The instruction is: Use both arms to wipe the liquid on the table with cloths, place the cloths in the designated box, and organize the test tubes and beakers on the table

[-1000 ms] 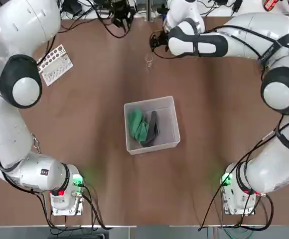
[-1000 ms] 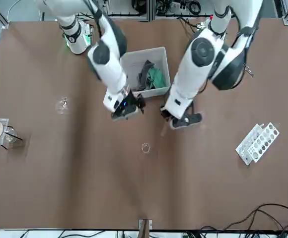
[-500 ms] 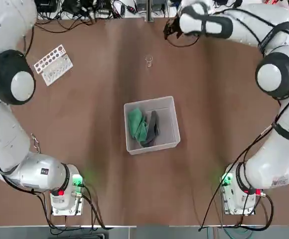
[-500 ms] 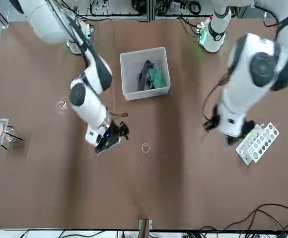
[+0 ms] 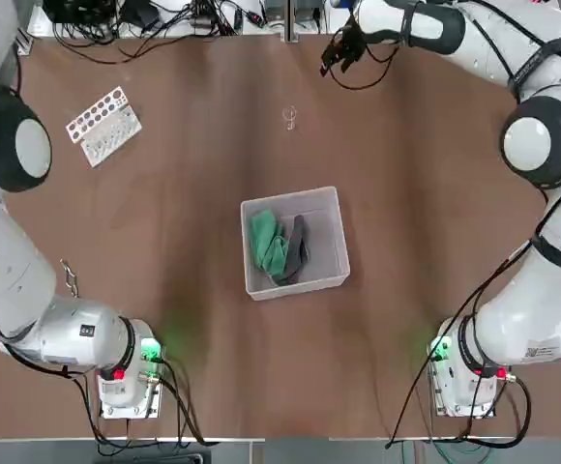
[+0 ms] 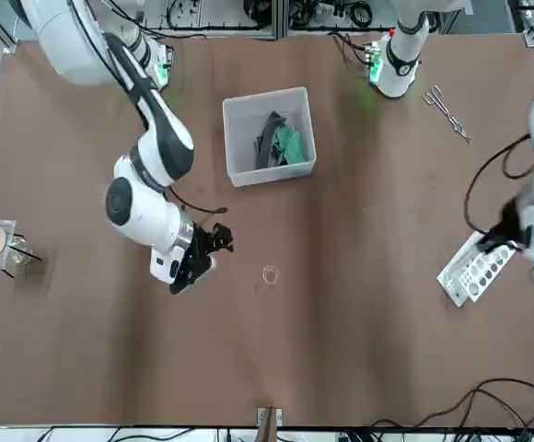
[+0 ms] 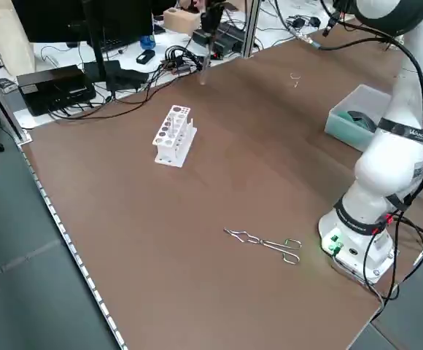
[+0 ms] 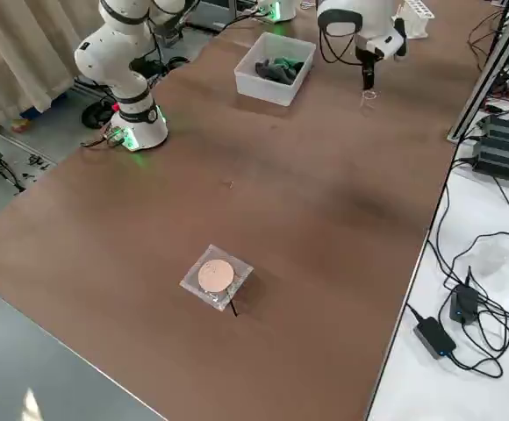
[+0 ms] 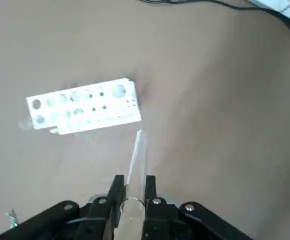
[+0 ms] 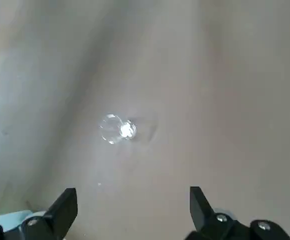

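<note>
2 cloths [image 5: 269, 246] in box [image 5: 346, 253], mid-worktop [image 5: 164, 319]. Left jaws [image 9: 134, 200] clamped on test tube [image 9: 137, 160] near rack [image 9: 85, 106]; right jaws [image 10: 134, 212] apart. Tidying step, likely; next: align tube over hole.

We see even, moderately bright light over the smooth matte brown counter [image 5: 193, 358], where soft darker bands run across the surface in the overhead and front views. Soft, faint shadows lie beside the translucent whitish rectangular plastic bin [image 6: 230, 138]. Green glows from the base lights tint the counter nearby. In the left wrist view, glare washes out part of the white perforated plastic rack [image 9: 85, 106], and the clear tapered tube [image 9: 136, 165] shows pale highlights. In the right wrist view, we find bright glints on the small clear round glass vessel [image 10: 117, 129] and a hazy, soft counter surface.
</note>
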You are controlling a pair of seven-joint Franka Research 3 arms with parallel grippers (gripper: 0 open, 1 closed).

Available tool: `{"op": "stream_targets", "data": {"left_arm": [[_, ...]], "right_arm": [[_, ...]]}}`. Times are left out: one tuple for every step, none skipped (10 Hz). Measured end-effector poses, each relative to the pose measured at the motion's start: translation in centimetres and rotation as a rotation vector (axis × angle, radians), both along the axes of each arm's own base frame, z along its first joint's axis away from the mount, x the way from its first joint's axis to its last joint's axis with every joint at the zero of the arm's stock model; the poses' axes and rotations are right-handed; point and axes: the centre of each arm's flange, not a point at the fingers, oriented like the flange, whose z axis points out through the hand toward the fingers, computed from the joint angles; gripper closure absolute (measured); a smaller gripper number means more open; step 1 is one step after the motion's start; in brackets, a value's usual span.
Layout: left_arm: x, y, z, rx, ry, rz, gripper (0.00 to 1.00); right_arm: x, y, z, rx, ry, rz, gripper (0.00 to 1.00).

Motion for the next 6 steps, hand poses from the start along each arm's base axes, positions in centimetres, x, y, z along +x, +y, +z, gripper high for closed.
{"op": "stream_targets", "data": {"left_arm": [[-0.4, 3.2, -0.3, -0.010, 0.008, -0.025, 0.79], [-1.0, 5.7, -1.0, -0.013, 0.024, -0.052, 0.79], [-1.6, 8.1, -2.1, -0.024, 0.032, -0.072, 0.79], [-2.2, 10.2, -3.3, -0.034, 0.033, -0.082, 0.79], [-2.8, 11.8, -4.7, -0.037, 0.039, -0.085, 0.79], [-3.2, 13.0, -5.8, -0.035, 0.042, -0.091, 0.79]], "right_arm": [[0.9, -1.0, -1.4, 0.056, -0.055, 0.077, 0.01], [1.5, -1.9, -3.9, 0.124, -0.090, 0.156, 0.01], [2.0, -2.8, -6.6, 0.200, -0.132, 0.227, 0.01], [2.5, -3.6, -8.8, 0.277, -0.193, 0.300, 0.01], [2.7, -4.0, -10.3, 0.351, -0.266, 0.371, 0.01], [2.5, -3.9, -11.4, 0.413, -0.319, 0.434, 0.01]]}}
